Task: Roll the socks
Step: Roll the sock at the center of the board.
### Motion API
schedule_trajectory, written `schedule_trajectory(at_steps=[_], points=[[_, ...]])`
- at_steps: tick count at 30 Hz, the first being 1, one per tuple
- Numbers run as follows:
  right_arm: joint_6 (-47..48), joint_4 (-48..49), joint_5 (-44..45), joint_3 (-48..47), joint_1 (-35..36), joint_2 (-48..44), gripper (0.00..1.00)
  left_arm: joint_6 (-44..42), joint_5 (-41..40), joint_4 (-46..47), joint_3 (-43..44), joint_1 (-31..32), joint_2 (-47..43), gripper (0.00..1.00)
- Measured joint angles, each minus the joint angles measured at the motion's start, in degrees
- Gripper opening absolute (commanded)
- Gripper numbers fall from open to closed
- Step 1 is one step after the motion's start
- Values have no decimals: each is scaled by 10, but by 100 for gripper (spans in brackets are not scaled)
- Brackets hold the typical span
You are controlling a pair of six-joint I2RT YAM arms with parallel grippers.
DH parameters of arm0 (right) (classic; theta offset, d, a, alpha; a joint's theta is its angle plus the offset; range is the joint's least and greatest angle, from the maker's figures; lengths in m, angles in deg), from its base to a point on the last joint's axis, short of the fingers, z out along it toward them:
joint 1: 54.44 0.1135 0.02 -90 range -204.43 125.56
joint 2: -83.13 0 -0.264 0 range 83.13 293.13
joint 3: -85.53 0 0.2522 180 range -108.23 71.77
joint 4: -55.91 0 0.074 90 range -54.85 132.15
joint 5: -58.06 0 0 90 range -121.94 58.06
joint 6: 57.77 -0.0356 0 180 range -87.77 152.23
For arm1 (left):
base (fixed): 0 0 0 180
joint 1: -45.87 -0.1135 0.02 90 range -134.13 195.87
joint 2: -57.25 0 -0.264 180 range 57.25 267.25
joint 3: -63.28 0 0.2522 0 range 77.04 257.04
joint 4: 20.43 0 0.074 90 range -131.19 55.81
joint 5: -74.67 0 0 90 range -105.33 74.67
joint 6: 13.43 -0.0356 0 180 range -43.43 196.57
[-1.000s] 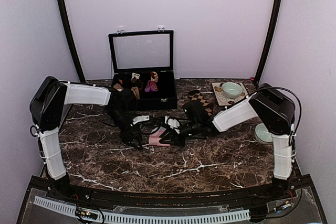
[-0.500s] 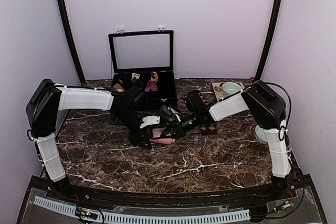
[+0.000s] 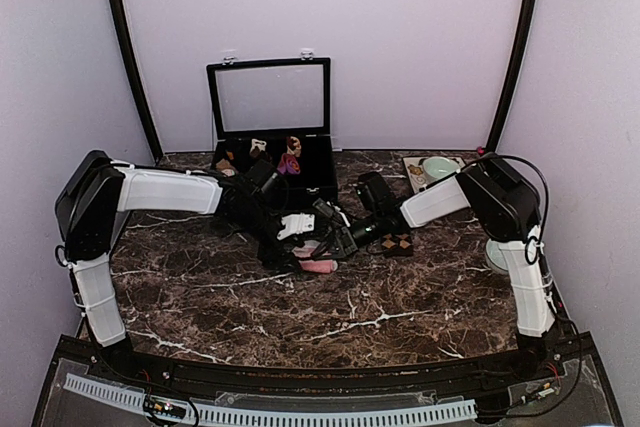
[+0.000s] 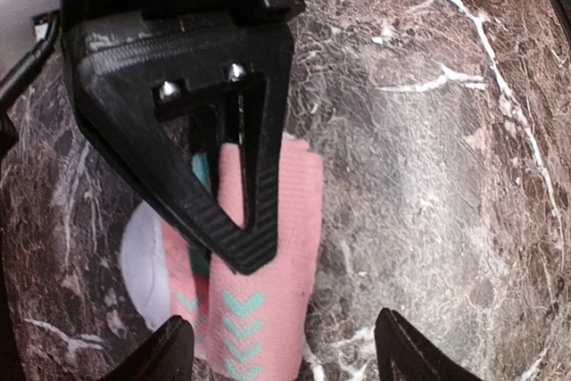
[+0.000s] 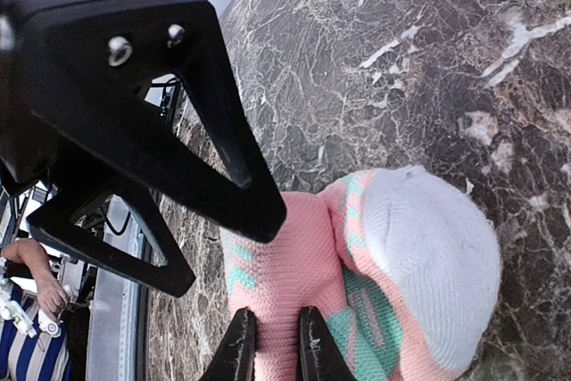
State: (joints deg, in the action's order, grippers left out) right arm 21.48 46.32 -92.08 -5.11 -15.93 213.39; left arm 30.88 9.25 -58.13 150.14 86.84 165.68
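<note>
Both arms have drawn together mid-bench (image 3: 400, 312). The right gripper (image 5: 274, 347) is pinched nearly closed on the pink sock (image 5: 294, 283), which looks partly rolled. The left gripper (image 4: 287, 356) gapes wide astride it, holding nothing. The brown sock (image 3: 398, 243) waits nearby.

Bearing a black case (image 3: 310, 192) at the back of the marble table (image 3: 400, 317), lid (image 3: 268, 97) standing upright before the wall (image 3: 400, 47). Holding small bundles (image 3: 290, 162) in its compartments. Carrying a mint bowl (image 3: 438, 167) on a patterned tray (image 3: 418, 178) to the case's right. Half hiding another pale bowl (image 3: 493, 259) near the table's right edge.
</note>
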Motion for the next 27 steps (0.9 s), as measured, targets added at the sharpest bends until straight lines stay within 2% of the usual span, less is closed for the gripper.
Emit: schedule_trajectory(at_steps=[9, 17, 20, 22, 23, 24, 25, 27], points=[[-34, 36, -7, 33, -1, -10, 12, -2, 0, 23, 40, 8, 51, 61], [-69, 96, -7, 80, -1, -26, 14, 8, 16, -14, 63, 9, 92, 31], [-78, 110, -7, 97, -1, -34, 13, 14, 34, -31, 70, 9, 96, 28], [-82, 113, -7, 108, 0, -40, 12, 18, 50, -42, 75, 9, 99, 35], [-83, 115, -7, 116, 2, -45, 12, 23, 59, -47, 75, 10, 99, 49], [-84, 115, -7, 120, 3, -48, 12, 24, 65, -49, 74, 11, 99, 84], [-85, 115, -7, 126, 5, -51, 12, 27, 72, -52, 72, 12, 98, 97], [-87, 116, -7, 139, 6, -58, 12, 38, 85, -56, 62, 10, 92, 99]])
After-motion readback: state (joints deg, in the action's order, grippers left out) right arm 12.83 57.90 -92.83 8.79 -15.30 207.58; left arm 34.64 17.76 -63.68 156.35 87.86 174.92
